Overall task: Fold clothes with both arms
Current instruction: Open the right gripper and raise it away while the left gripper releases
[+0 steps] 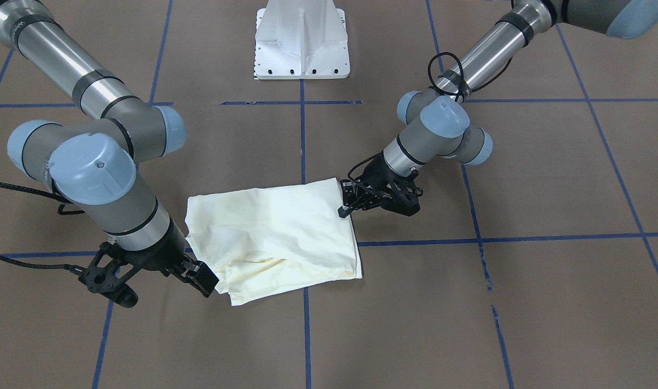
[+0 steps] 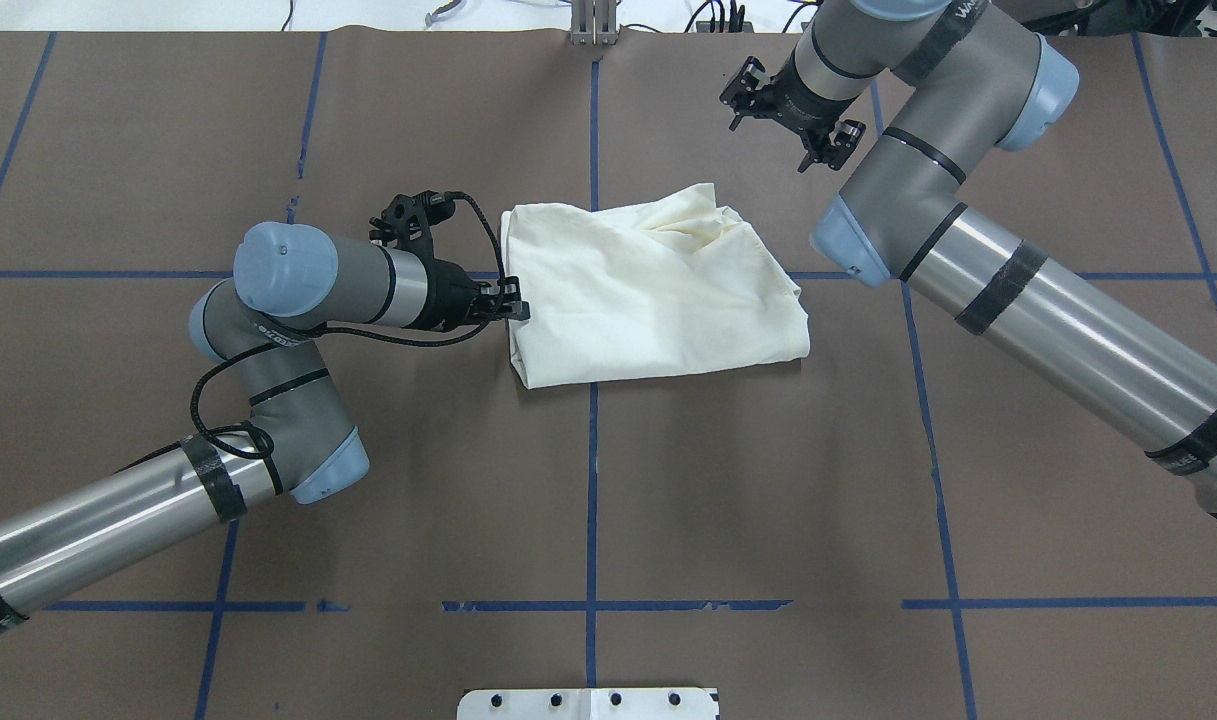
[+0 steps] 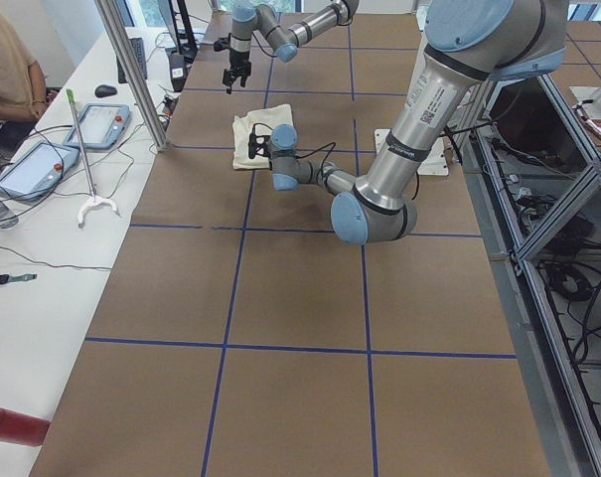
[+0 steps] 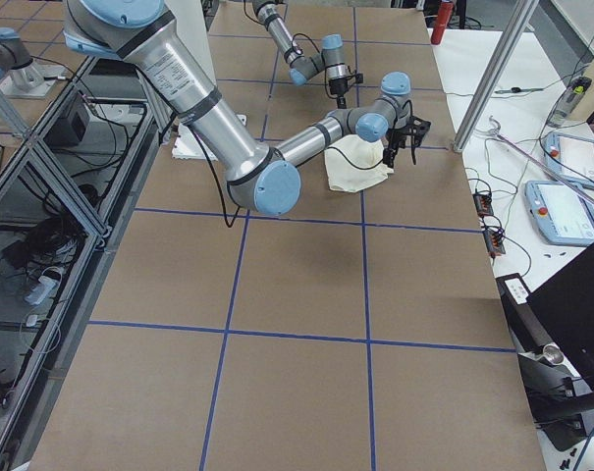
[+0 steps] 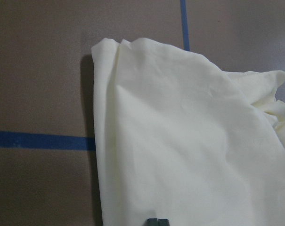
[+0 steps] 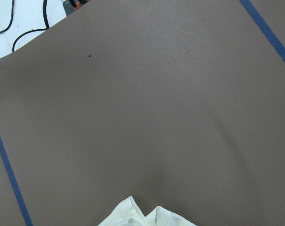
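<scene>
The cream shirt lies folded into a rough rectangle at the table's middle, plain side up, with no print showing. My left gripper sits low at the shirt's left edge, its fingers shut and pinching the cloth. In the left wrist view the shut tips show at the bottom, over the shirt. My right gripper hangs above the table beyond the shirt's far right corner, open and holding nothing. The right wrist view catches only a shirt corner.
The white pedestal base stands at the robot's side of the table. Blue tape lines grid the brown table. A metal post and a side bench with tablets run along the far edge, and a person sits there.
</scene>
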